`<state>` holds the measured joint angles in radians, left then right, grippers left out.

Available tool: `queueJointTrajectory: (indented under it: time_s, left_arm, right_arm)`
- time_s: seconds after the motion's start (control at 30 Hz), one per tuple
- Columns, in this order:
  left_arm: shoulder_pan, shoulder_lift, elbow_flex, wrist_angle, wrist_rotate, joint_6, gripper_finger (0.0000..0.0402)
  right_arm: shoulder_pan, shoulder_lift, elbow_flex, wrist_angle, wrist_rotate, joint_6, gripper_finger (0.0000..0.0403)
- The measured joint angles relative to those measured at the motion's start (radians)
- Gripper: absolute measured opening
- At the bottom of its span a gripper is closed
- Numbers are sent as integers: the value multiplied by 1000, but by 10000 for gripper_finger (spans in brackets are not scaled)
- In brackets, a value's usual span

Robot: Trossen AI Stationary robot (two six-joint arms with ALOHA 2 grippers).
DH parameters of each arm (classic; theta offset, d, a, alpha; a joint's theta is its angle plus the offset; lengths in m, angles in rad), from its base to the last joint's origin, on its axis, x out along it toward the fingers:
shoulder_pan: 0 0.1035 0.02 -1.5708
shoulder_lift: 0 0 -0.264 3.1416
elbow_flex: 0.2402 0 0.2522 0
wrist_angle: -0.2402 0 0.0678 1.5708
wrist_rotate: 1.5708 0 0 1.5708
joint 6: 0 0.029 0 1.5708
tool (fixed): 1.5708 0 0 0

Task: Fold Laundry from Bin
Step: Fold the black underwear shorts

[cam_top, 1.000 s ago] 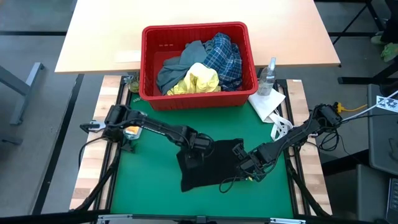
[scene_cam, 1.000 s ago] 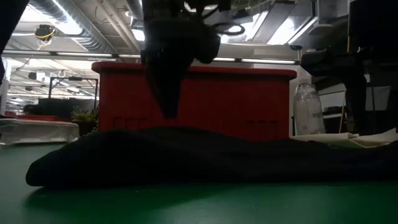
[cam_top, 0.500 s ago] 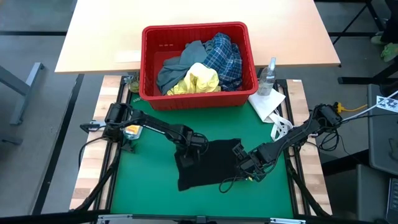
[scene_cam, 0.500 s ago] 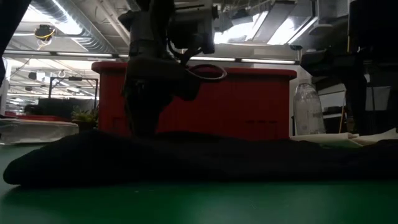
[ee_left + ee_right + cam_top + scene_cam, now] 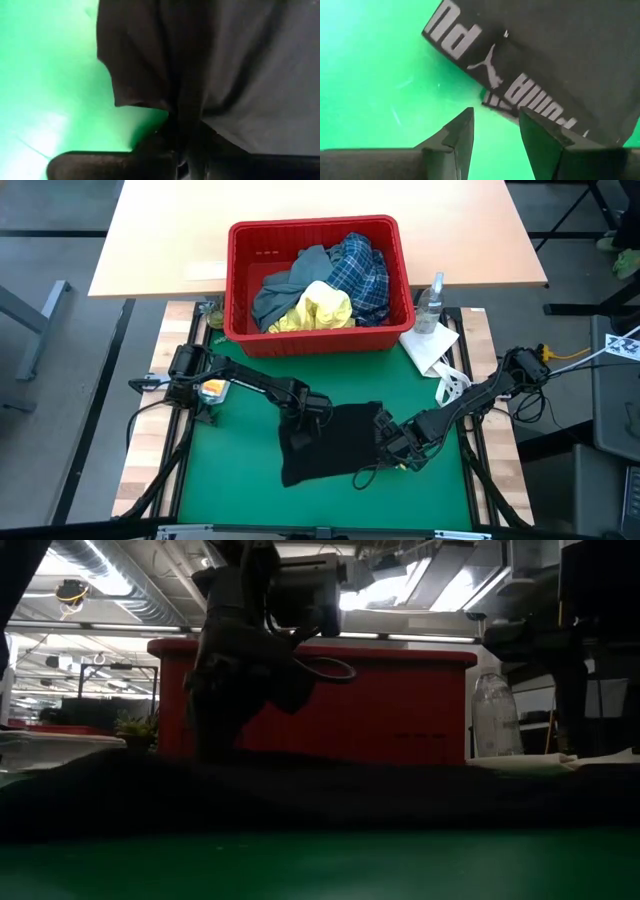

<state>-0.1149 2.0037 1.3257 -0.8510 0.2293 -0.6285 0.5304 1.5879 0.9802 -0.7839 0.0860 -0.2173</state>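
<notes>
Left jaws [image 5: 297, 423] pinch dark navy garment's [image 5: 335, 445] edge; right jaws [image 5: 392, 448] apart beside it.

Robotics lab: exposed ceiling ducts [image 5: 120, 585], fluorescent lighting.

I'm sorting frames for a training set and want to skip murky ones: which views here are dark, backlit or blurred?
Low view: backlit by ceiling lights, so the dark garment and left gripper read as silhouettes against the red bin. Left wrist view: close, soft focus, with glare on the green mat. Right wrist view: crisp print on the fabric. High view: evenly lit.
</notes>
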Motion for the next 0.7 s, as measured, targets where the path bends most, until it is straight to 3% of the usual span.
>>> queueJointTrajectory:
  time_s: [0.43, 0.7]
  left_arm:
    - [9, -129, 4, 19, 160, -101, 6]
    - [16, -132, 5, 246, 253, -210, 7]
  right_arm:
    - [0, -2, 0, -31, 0, -1, 156]
    - [0, -2, 0, -30, 0, -28, 156]
